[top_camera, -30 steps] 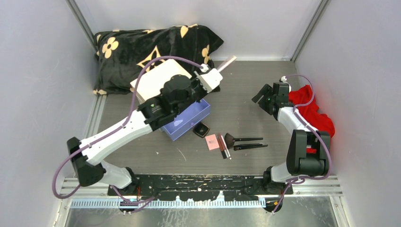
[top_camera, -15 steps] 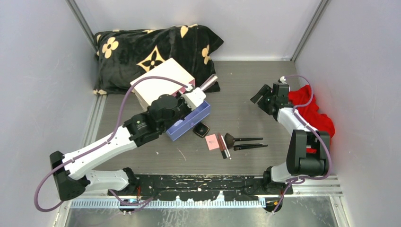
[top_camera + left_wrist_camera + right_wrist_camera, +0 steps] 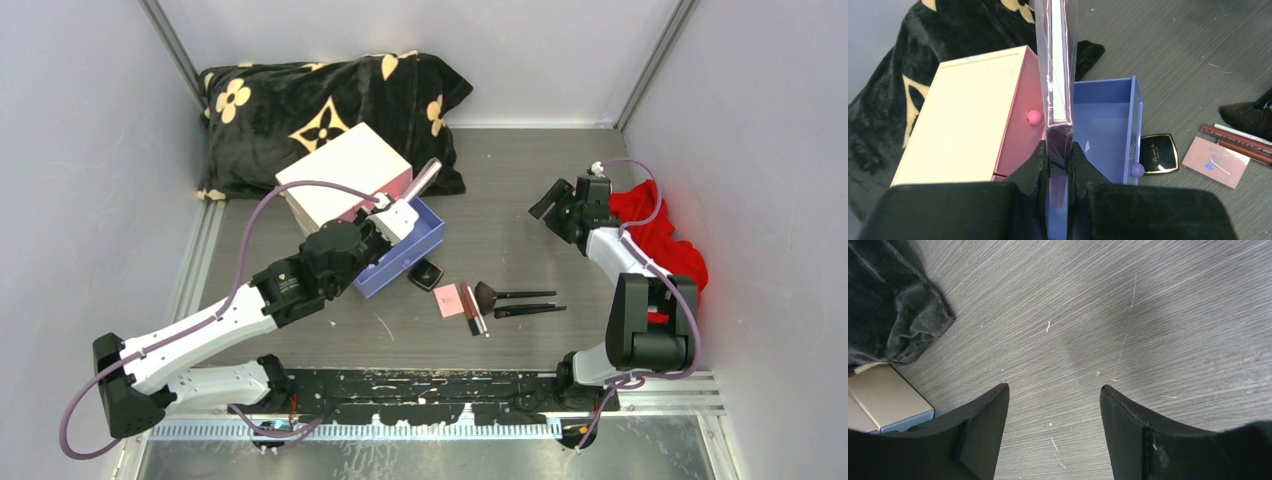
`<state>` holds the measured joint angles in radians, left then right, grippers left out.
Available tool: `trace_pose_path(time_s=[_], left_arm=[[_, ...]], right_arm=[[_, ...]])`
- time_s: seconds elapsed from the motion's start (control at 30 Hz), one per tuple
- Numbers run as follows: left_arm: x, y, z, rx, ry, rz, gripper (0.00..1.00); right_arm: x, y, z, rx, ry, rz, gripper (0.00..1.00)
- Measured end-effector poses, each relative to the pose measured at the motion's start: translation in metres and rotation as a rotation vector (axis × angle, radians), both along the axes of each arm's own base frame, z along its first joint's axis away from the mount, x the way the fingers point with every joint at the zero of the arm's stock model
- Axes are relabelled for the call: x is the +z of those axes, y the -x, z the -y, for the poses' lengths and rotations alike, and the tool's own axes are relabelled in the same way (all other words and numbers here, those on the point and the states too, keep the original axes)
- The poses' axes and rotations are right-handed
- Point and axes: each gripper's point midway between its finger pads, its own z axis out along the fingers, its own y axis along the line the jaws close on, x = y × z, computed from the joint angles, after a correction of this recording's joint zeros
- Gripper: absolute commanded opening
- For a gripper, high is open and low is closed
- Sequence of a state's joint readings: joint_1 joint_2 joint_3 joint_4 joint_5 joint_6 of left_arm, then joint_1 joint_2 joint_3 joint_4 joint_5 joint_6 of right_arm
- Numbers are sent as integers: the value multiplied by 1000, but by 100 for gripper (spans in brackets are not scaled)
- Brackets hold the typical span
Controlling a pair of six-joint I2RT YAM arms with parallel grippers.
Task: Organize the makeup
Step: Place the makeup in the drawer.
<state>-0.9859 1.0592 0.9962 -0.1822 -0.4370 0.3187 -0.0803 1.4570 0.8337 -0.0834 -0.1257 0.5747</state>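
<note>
My left gripper [image 3: 1058, 145] is shut on the flat pink palette [image 3: 1058, 60], held on edge over the open blue drawer [image 3: 1108, 125] of the white chest [image 3: 968, 115]. In the top view the palette [image 3: 425, 178] sticks out past the gripper [image 3: 405, 205]. A black compact [image 3: 426, 274], a pink compact [image 3: 450, 300], slim tubes [image 3: 477, 311] and three black-handled brushes [image 3: 515, 295] lie on the table right of the drawer. My right gripper [image 3: 552, 200] is open and empty, above bare table [image 3: 1058, 340].
A black flowered cushion [image 3: 300, 100] lies behind the chest. A red cloth [image 3: 660, 235] lies at the right, by the right arm. Grey walls close in the table on three sides.
My left arm has drawn back toward me and left, bringing the palette from beyond the chest to over the open blue drawer. The right arm has not moved.
</note>
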Motion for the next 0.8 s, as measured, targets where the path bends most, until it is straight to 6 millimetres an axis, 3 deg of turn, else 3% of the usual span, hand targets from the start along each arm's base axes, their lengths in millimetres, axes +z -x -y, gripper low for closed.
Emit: trace_pose_path(time_s=[0.37, 0.43, 0.6, 0.8], left_arm=[[-11, 5, -6, 22, 90, -11, 0], [-20, 6, -3, 19, 86, -39, 0], [-67, 8, -1, 12, -1, -129, 0], [-66, 3, -3, 28, 24, -128, 0]], right_arm=[[-9, 1, -3, 11, -12, -23, 71], [-9, 1, -3, 12, -12, -23, 71], [-9, 1, -3, 13, -13, -23, 71], [-8, 1, -3, 14, -14, -23, 71]])
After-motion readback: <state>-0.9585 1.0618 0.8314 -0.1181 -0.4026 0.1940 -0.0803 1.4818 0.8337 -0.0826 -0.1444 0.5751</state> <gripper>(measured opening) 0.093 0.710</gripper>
